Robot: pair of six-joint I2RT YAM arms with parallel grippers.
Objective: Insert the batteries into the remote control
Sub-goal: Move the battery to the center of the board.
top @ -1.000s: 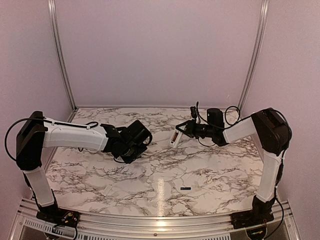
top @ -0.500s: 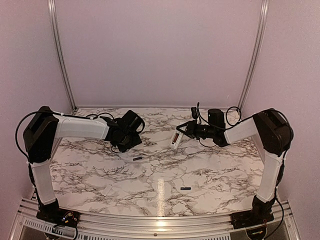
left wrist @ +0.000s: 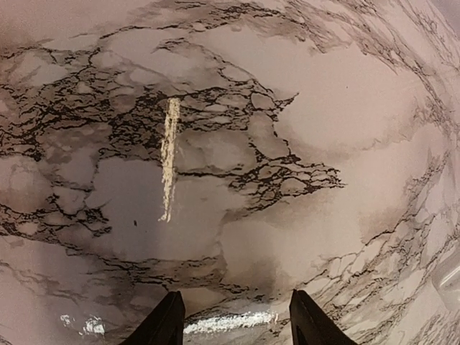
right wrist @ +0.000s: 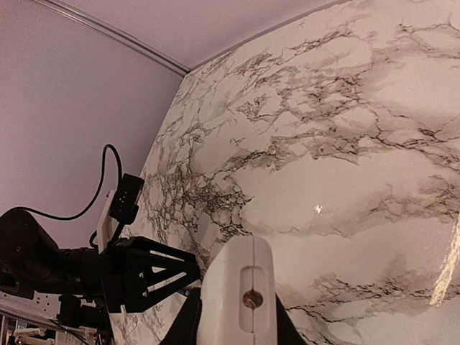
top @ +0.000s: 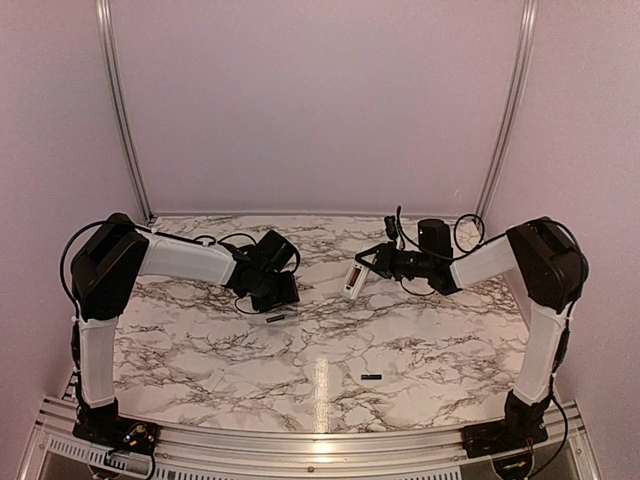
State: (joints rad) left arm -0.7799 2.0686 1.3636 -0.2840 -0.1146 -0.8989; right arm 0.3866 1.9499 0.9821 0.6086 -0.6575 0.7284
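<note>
- While the right claw (top: 362, 268) pinches the remote (top: 352, 281) by one end, the handset sits tilted at mid-right and appears lifted off the tabletop (top: 420, 340). The right wrist view shows a slot in it with a small round metal part facing the camera.
- Left claw (top: 280, 297): fingers (left wrist: 169, 327) spread, nothing between them, poised low over the tabletop left of centre.
- Far battery (top: 277, 318): lies flat just beside the left claw in the overhead view; cannot tell whether it is touched. The left wrist view shows only a pale glint between the fingertips, and it is unclear whether that is the battery.
- Near battery (top: 371, 377): lies alone toward the front edge, well apart from both claws.
- Step in hand, as judged: the left claw picks up the far battery.
- Handling notes:
  - A slim cylinder rolls, so set one finger on each side of its length.
  - Close at mid-body so it cannot pivot.
  - Descend straight, so that no fingertip nudges it away.
  - Hold the remote steady, slot turned toward the left arm.
  - Match the battery's end to the contact before seating it.
</note>
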